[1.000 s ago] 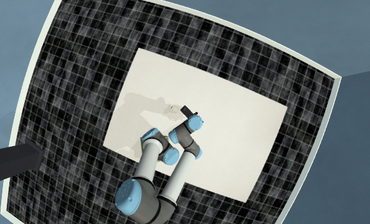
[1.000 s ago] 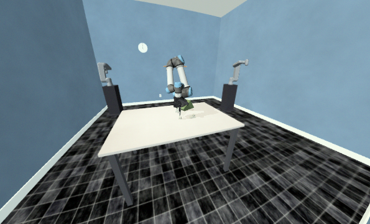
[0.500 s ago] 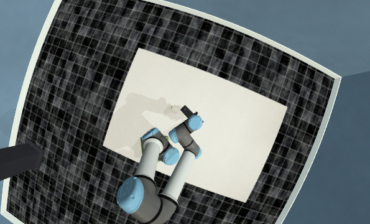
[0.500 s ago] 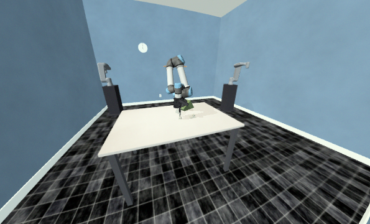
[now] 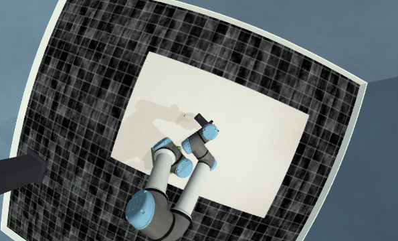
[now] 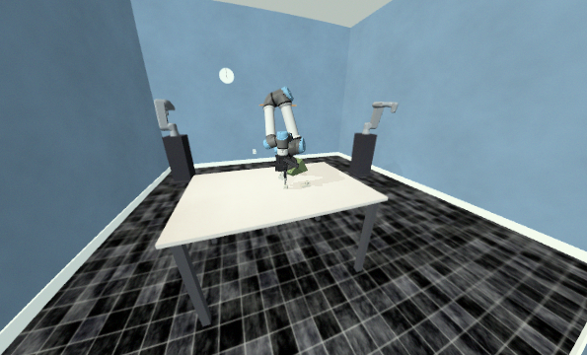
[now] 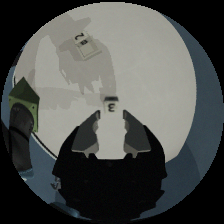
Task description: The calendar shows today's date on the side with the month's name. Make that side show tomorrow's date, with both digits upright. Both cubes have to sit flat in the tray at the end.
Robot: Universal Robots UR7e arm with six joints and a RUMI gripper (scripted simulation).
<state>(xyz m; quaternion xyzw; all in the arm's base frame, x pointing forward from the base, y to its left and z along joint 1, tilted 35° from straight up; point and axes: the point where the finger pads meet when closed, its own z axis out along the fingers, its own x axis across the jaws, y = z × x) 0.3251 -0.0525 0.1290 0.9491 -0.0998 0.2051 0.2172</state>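
Observation:
A pale cube (image 7: 111,105) (image 6: 285,186) stands on the table outside the tray. A dark 3 shows on the face toward the wrist camera, and the top looks dark. My gripper (image 7: 111,110) (image 6: 285,181) points down at this cube, partly open, with a visible gap between each fingertip and the cube. The fingers are hidden in the top view. The calendar tray (image 7: 94,54) lies at the upper left of the wrist view. The other cube (image 7: 80,37) sits at its far end and shows a 2; the near part of the tray looks empty. The month's name is not readable.
A green angular block (image 7: 25,95) (image 6: 298,167) stands near the table edge by the arm, left in the wrist view. The arm's shadow falls over the tray on the white table (image 5: 252,134) (image 6: 234,202).

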